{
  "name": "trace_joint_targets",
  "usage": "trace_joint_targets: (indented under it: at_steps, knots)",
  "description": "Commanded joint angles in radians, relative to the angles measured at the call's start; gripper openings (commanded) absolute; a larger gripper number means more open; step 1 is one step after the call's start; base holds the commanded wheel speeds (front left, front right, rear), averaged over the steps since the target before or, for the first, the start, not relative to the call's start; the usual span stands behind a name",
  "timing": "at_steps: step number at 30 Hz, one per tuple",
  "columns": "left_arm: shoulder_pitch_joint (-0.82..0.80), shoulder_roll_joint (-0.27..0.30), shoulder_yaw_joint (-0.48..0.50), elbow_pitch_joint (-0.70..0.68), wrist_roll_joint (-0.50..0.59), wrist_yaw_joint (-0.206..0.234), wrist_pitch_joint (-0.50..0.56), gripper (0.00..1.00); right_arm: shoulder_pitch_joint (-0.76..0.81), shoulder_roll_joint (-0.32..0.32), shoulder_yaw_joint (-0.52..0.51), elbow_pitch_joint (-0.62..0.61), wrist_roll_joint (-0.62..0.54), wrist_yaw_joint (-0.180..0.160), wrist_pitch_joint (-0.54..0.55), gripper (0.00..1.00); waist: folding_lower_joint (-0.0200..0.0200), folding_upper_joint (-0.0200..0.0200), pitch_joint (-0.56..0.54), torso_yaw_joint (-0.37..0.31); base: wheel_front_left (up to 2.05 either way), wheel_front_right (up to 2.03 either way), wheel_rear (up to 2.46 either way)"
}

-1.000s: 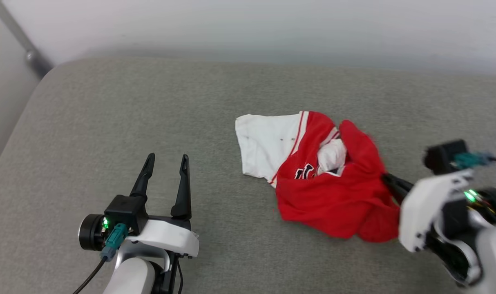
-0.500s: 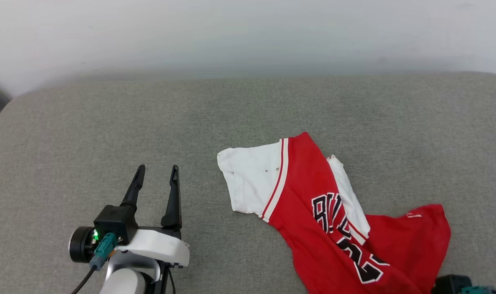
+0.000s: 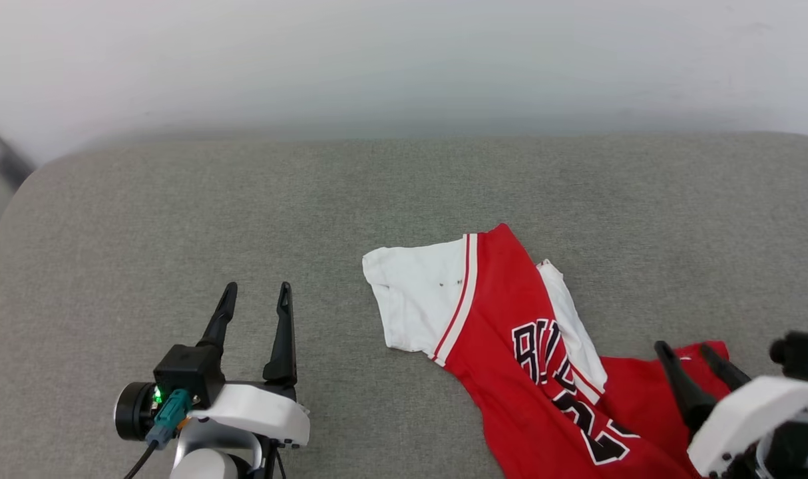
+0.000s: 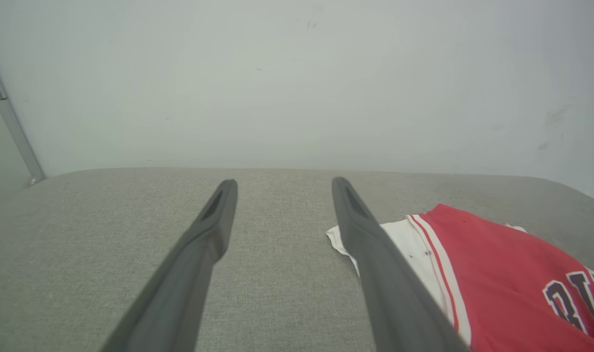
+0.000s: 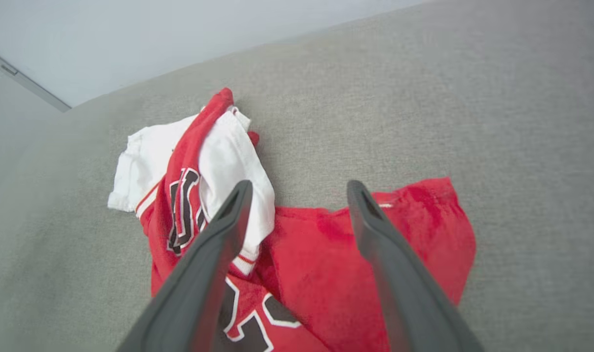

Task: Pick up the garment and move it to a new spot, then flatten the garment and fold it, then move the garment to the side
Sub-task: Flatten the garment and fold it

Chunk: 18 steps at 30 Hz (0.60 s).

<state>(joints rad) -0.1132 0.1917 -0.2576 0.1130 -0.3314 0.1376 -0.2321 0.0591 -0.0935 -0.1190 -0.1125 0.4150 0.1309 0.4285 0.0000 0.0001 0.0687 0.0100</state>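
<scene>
Lying rumpled, lettering up, the red jersey-style T-shirt with white sleeves sits right of centre on the grey fabric cushion, apparently put there for flattening. Right gripper hovers over it, wide and empty; left gripper, wide too, hangs apart, free to help.

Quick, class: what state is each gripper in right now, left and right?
Left gripper: jaws open, holding nothing.
Right gripper: jaws open over the garment, holding nothing.
</scene>
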Motion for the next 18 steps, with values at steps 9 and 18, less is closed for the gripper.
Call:
trace_joint_targets:
  at_steps: [9,18]
  knots:
    - [-0.059,-0.02,-0.027,0.002,0.005,-0.01,-0.011,1.0,-0.207,-0.113,0.123,0.153,0.054,0.0,0.318,1.0,0.0,-0.0001,0.066,0.072,0.0,0.0,0.0]
    - [-0.087,-0.041,-0.028,0.029,0.004,-0.011,-0.026,1.0,-0.3,-0.162,0.208,0.264,0.084,0.0,0.449,0.0,0.0,-0.0001,0.116,0.1,0.0,0.0,0.0]
